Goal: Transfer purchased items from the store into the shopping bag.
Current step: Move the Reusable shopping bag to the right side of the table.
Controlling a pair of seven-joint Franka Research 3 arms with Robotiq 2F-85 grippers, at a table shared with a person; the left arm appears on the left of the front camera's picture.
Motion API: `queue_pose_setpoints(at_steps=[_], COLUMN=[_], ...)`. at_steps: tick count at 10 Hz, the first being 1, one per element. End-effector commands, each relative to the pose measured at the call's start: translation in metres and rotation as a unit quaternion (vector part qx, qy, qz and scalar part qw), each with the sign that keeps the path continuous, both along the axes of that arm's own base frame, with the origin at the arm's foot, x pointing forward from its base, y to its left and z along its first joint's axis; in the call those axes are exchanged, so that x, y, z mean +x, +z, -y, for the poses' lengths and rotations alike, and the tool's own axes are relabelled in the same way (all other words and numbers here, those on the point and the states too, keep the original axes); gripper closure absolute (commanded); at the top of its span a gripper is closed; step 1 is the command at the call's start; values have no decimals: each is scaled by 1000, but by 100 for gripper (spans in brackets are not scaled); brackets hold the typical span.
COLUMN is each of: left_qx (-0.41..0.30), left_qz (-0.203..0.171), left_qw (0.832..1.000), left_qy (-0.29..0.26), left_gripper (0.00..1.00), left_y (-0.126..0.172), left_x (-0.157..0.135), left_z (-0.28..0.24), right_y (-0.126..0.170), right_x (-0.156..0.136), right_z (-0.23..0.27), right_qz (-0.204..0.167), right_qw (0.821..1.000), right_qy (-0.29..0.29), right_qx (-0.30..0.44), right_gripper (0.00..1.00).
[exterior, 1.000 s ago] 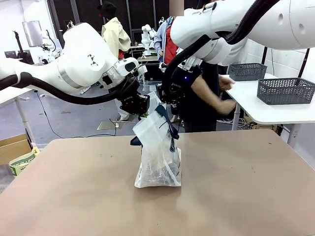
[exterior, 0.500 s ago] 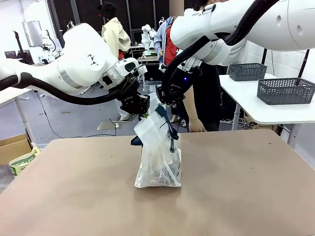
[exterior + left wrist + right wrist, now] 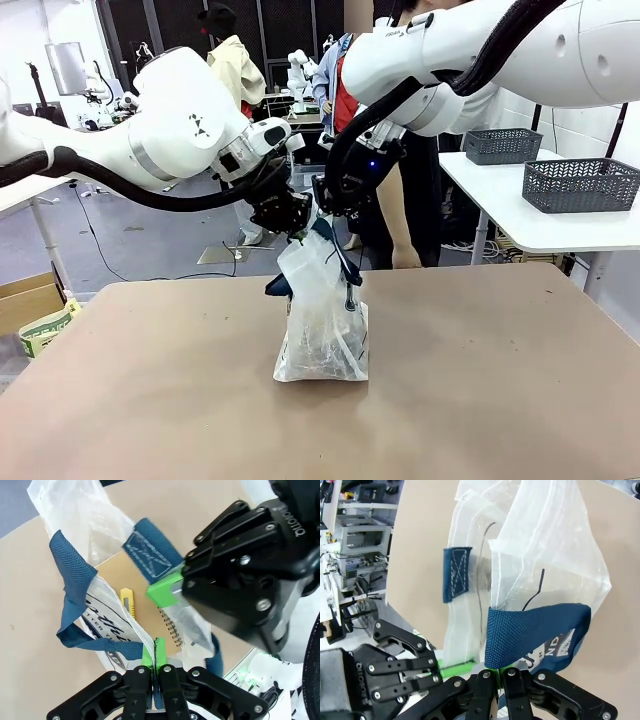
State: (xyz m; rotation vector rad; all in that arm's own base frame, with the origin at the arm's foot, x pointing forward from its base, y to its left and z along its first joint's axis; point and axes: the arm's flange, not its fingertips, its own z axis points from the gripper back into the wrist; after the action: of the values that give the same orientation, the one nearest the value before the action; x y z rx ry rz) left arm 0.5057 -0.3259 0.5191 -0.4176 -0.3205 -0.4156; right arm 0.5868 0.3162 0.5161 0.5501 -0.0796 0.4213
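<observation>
The shopping bag (image 3: 321, 325), translucent with navy handles, stands at the table's middle with its mouth pulled up. My left gripper (image 3: 292, 222) is shut on the bag's rim beside a handle (image 3: 75, 575); its fingertips (image 3: 155, 656) pinch the plastic. My right gripper (image 3: 326, 207) is shut on the opposite navy handle (image 3: 536, 629), just right of the left one. Inside the bag (image 3: 107, 615) lie a yellow cutter (image 3: 128, 601) and a brown spiral notebook (image 3: 150, 580). Two dark grey lattice baskets (image 3: 580, 185) (image 3: 502, 146) stand on a white side table; which is the store I cannot tell.
A person (image 3: 405, 190) stands at the far edge behind the bag, one hand (image 3: 405, 258) hanging near the tabletop. The brown table (image 3: 480, 400) is bare around the bag. A cardboard box (image 3: 35, 310) sits on the floor at the left.
The person's arm has come back from the side table and now hangs down. My left gripper has barely moved. The bag stays put.
</observation>
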Motion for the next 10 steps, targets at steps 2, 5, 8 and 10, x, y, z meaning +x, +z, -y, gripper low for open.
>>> queue_pose_setpoints(at_steps=[2, 5, 8, 10], left_qx=[-4, -9, -4, -3], left_qz=[23, 37, 16, 16], left_qw=[1000, 999, 1000, 1000], left_qy=[19, 21, 5, 5], left_gripper=[100, 100, 100, 100], left_y=[2, 3, 1, 0], left_x=[4, 2, 2, 2], left_z=[6, 4, 3, 3], right_y=[-7, -10, -9, -10], right_x=[1, 3, 1, 1], right_z=[-6, -2, -2, -3], right_qz=[5, 0, -2, -5], right_qw=[999, 997, 997, 997], right_qy=[3, 11, 9, 14], right_qx=[54, 74, 74, 71], right_gripper=[100, 100, 100, 100])
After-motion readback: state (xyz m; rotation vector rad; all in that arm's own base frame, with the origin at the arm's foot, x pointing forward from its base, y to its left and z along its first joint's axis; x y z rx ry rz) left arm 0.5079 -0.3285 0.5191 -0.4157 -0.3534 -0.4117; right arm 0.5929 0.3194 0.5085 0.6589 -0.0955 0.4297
